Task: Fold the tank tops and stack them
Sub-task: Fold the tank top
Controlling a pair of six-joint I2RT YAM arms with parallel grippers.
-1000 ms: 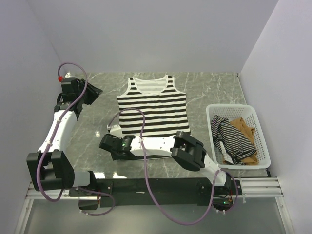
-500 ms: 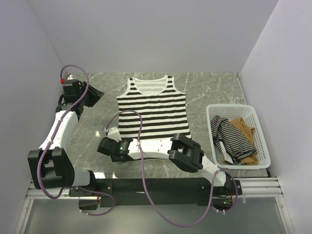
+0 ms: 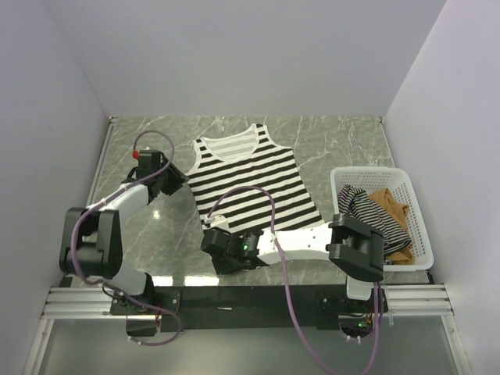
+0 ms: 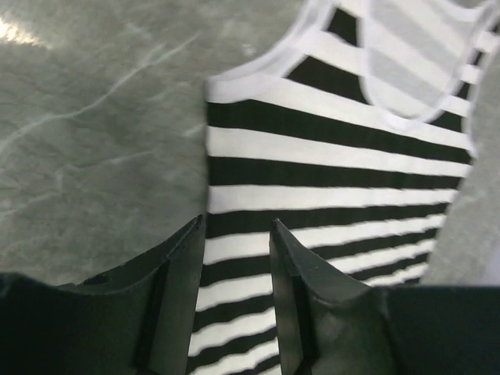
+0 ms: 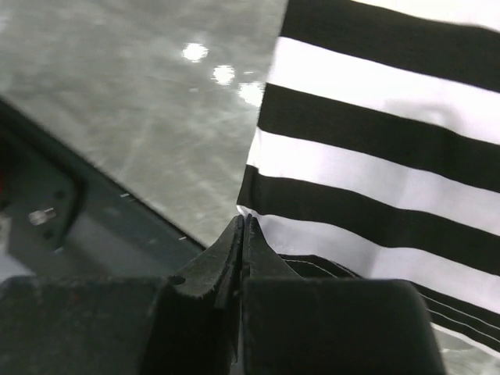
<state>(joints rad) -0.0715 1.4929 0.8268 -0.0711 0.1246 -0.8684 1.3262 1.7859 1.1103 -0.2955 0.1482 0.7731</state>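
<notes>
The wide-striped tank top (image 3: 250,176) lies flat on the marble table, turned with its neck to the far left. In the left wrist view it (image 4: 328,156) fills the right side. My left gripper (image 3: 178,180) is open, its jaws astride the top's left side edge (image 4: 238,234). My right gripper (image 3: 215,234) is shut on the top's near left hem corner (image 5: 246,220); the striped hem (image 5: 375,156) runs away from the tips. The thin-striped top (image 3: 367,219) and the tan top (image 3: 394,207) lie crumpled in the basket.
The white lattice basket (image 3: 367,170) stands at the right edge of the table. The dark rail of the arm mount (image 5: 47,203) runs just beyond the table's near edge, close to my right gripper. Bare marble (image 3: 344,141) shows at the far right.
The wide-striped top has turned and slid to the right and nearer. My right gripper moved right along the near edge with the hem. My left arm swung from the far left to the top's side.
</notes>
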